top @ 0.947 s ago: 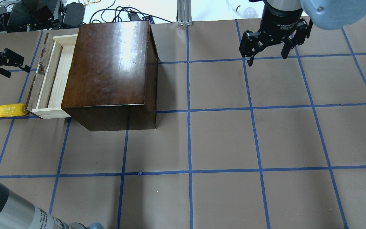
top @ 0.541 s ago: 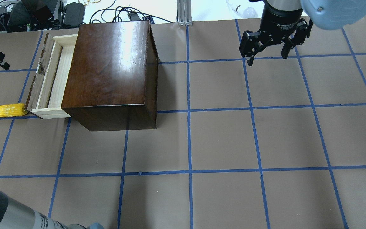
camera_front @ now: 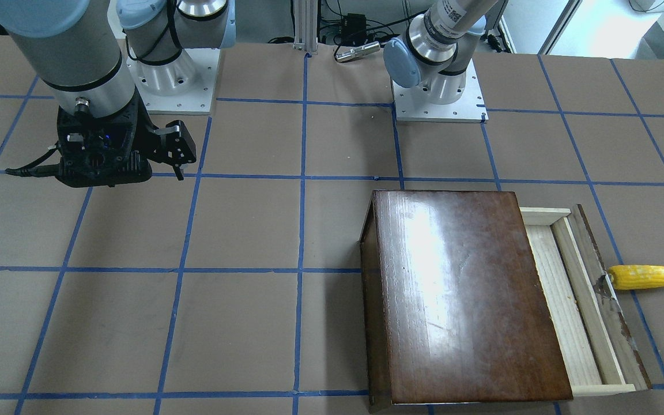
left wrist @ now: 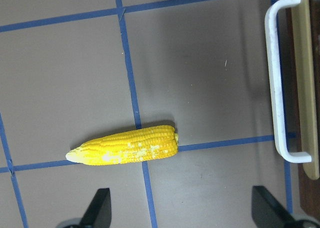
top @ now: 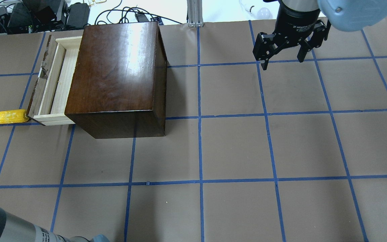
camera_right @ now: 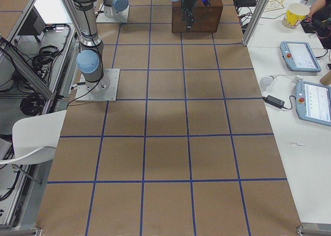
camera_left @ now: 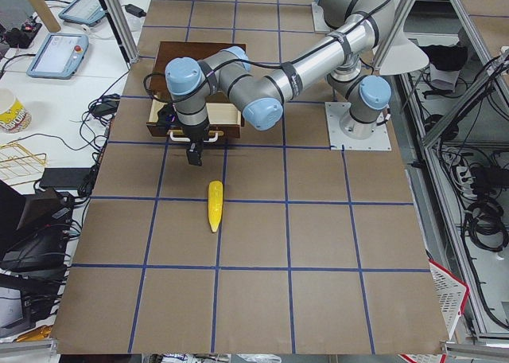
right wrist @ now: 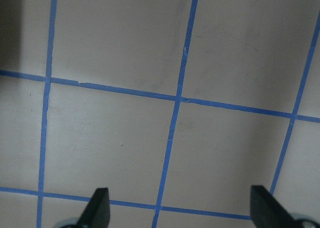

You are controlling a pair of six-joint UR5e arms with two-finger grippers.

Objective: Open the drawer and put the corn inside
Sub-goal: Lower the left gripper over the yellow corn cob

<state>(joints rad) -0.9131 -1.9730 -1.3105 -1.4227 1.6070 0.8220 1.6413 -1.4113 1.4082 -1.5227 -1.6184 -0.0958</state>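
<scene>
My left gripper and "2F Adaptive"-marked right gripper both wide apart; corn on counter near open drawer.

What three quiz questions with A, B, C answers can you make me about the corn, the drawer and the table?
1. Where is the corn?
A. On the table, outside the drawer
B. Inside the drawer
C. Held in a gripper

2. What colour are the tape lines on the table?
A. Red
B. Green
C. Blue

3. How is the drawer?
A. Shut tight
B. Pulled part way out of the wooden box
C. Taken right out and lying alone

Answers:
1 A: the corn lies on the brown table in front of the drawer's dark front panel, and nothing holds it.
2 C: the lines make a blue grid across the table.
3 B: the drawer's pale wood floor shows beside the box, while the rest is hidden under the box's top.
</scene>
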